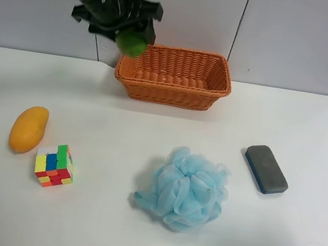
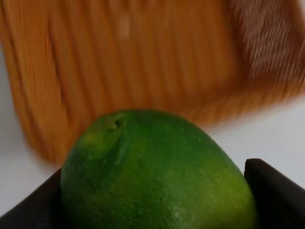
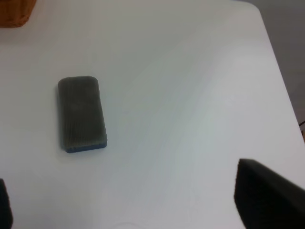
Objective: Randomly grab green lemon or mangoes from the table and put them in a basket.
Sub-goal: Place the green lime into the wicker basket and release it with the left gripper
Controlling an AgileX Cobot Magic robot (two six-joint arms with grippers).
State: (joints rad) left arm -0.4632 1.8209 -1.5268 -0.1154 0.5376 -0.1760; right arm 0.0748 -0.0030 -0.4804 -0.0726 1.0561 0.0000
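Hazards: L gripper (image 2: 157, 202) was clamped on the lemon (image 1: 131, 44), which hung in the air at the corner of the basket (image 1: 171, 93) at the exterior view's left, approx. over the rim, not the centre; a release here would probably land the fruit on the flared edge and bounce it out onto the table (image 1: 294, 239); the skin was smooth and glossy, so a light grip could let it slip early; the basket was blurred in the L wrist view, so exact clearance could not be read.

R gripper (image 3: 136, 202) stood wide apart, nothing between the jaws, over bare table near a dark pad (image 3: 81, 113); no conflict expected with the L arm.

Materials: lemon round-oval, green w/ a yellowish patch; basket woven wicker, orange-brown, rect. w/ rounded corners; mango (image 1: 28, 129) elongated, smooth, yellow-orange, lying on the table well apart from the basket; pad flat, ribbed, rounded ends; table white, flat.
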